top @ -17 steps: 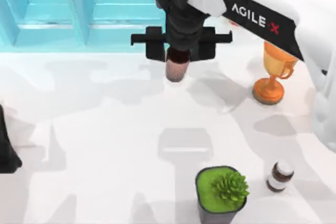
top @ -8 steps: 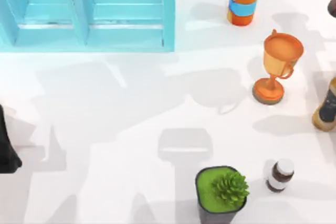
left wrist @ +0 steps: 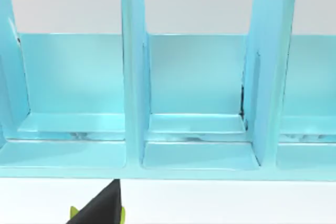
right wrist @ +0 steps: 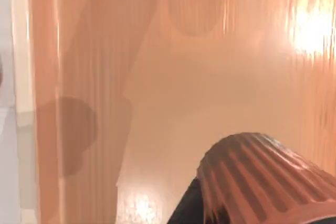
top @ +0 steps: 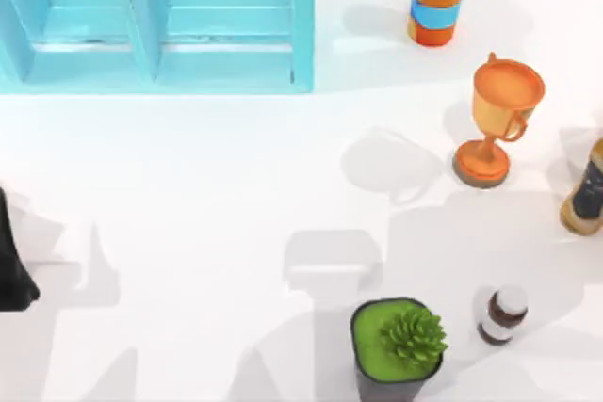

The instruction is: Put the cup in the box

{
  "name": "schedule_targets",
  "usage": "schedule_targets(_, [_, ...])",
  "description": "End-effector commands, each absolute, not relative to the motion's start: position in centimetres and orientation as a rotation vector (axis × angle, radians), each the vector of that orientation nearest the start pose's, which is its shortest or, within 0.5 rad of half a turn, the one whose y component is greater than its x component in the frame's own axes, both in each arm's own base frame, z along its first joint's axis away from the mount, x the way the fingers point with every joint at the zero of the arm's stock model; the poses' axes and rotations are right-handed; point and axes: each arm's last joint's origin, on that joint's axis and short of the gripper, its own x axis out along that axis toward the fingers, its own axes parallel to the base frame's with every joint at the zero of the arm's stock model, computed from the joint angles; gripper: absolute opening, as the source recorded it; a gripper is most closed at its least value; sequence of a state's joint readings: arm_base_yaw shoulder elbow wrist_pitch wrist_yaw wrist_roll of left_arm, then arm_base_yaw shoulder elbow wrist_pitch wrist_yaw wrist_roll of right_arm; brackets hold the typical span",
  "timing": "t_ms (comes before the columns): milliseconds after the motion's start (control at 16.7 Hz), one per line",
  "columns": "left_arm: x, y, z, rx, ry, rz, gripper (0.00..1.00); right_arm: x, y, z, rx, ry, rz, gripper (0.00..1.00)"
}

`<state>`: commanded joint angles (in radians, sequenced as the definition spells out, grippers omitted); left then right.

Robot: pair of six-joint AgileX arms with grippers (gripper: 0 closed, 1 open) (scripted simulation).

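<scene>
The white desk (top: 188, 185) carries everything, and the large light-blue box with straight walls and inner dividers (top: 301, 16) is the landmark. It stands at the desk's far left corner, and its compartments look bare. My left arm is parked at the desk's left edge, nearer than the box. Its end effector (left wrist: 100, 211) faces the box's open compartments, and I cannot tell whether it is apart or together.

All the other things stand on the desk to the right of the box. The green succulent in a dark square pot (top: 400, 345) is well apart from the box, at the near edge. The orange trophy goblet with handles (top: 495, 120) is right of the box and a little nearer than it. The orange cylinder with a blue band (top: 437, 2) is level with the box, off its right wall. A tan bottle with a dark label (top: 586, 190) sits at the right edge. A small brown bottle with a white cap (top: 501, 315) stands just beside the pot.

The small pinkish-brown ribbed cup (right wrist: 262, 177) hangs close before my right wrist camera, over a peach-coloured surface, not over the desk. The right end effector (right wrist: 186, 208) appears clamped on the cup. How far the cup is from the box I cannot tell.

The cup looks light and stiff. Its ribs should give grip, and taking it across the side walls near the rim suits it best. A hard squeeze could pop it loose.

The trophy and the cylinder stand to the right of the box, but the cup is already past them, away from that box.
</scene>
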<state>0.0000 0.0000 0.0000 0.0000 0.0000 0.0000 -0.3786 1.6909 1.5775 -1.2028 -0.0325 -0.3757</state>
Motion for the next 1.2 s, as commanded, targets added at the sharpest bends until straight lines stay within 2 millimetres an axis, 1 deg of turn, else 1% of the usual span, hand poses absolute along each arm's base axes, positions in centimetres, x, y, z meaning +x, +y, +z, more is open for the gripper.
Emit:
schedule_targets(120, [10.6,-0.1,16.0,0.0,0.0,0.0,1.0,29.6,-13.2,29.0,-0.044,1.354,-0.041,0.0])
schedule_targets(240, [10.6,-0.1,16.0,0.0,0.0,0.0,1.0,28.9,-13.8,28.7,-0.039,1.365,-0.042,0.0])
schedule_targets(540, [10.6,-0.1,16.0,0.0,0.0,0.0,1.0,29.0,-13.7,28.6,-0.039,1.368,-0.04,0.0])
schedule_targets(660, [10.6,-0.1,16.0,0.0,0.0,0.0,1.0,29.2,-13.8,27.4,-0.036,1.374,-0.037,0.0])
schedule_targets(960, [10.6,-0.1,16.0,0.0,0.0,0.0,1.0,29.5,-14.0,23.2,-0.043,1.356,-0.045,0.0])
schedule_targets(1020, [10.6,-0.1,16.0,0.0,0.0,0.0,1.0,29.6,-14.0,22.6,-0.04,1.361,-0.043,0.0])
schedule_targets(1200, [10.6,-0.1,16.0,0.0,0.0,0.0,1.0,29.6,-14.0,22.3,-0.039,1.365,-0.042,0.0])
